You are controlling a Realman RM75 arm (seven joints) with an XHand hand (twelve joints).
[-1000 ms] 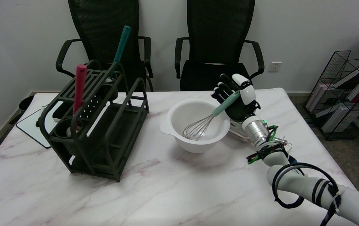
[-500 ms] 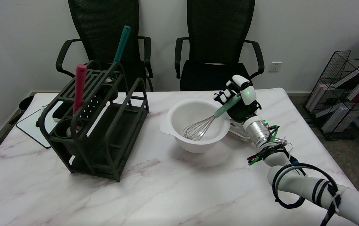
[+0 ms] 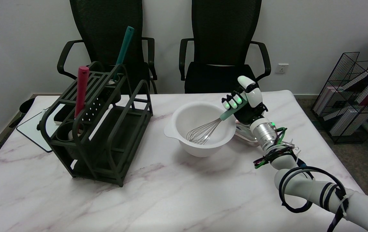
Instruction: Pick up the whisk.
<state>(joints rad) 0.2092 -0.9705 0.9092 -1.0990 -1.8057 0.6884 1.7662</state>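
Observation:
A metal whisk [image 3: 203, 131] with a pale green handle lies slanted in a white mixing bowl [image 3: 184, 137] at the middle of the marble table. Its wire head sits in the bowl's hollow and its handle sticks out over the bowl's right rim. My right hand [image 3: 243, 103] is at that rim, fingers curled around the handle and gripping it, fingertips lit green. The upper part of the handle is hidden inside the hand.
A dark green utensil rack [image 3: 97, 125] stands at the left, holding a red-handled tool [image 3: 81, 90] and a teal-handled tool [image 3: 123, 48]. A white board [image 3: 35, 130] lies behind the rack. Two black chairs [image 3: 224, 48] stand beyond the table; a wire shelf [image 3: 357, 96] is at the right.
My fingers have closed from spread apart to wrapped around the whisk handle. The whisk and bowl have stayed nearly where they were.

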